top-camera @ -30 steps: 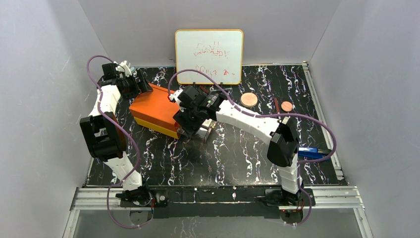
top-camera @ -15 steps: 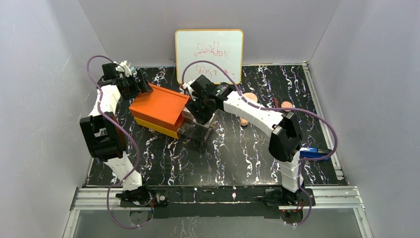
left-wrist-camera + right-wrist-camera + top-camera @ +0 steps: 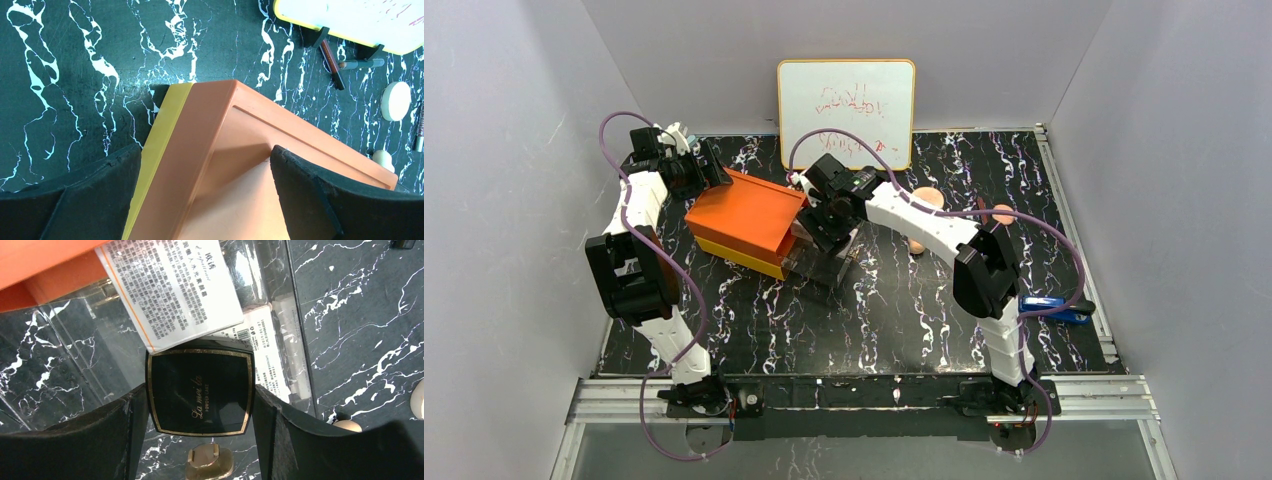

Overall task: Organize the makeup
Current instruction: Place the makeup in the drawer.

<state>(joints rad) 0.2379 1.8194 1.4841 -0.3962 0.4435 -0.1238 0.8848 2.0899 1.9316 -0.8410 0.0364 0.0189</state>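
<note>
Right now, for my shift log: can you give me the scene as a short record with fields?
left gripper: open, astride orange box's corner
right gripper: shut on black compact, above the pulled-out clear drawer
loose on table: tan sponge, peach disc, pencils by whiteboard

The desk (image 3: 894, 310), black with white marble veining, carries an orange box (image 3: 739, 215) with a yellow lower layer, set askew left of centre, and a clear drawer (image 3: 819, 262) stands out from the box's right-hand end. A whiteboard (image 3: 846, 110) with a yellow frame and faint red scribbles stands upright on black feet at the far edge. A blue stapler-like object (image 3: 1049, 307) lies near the right edge, well apart from the box.
</note>
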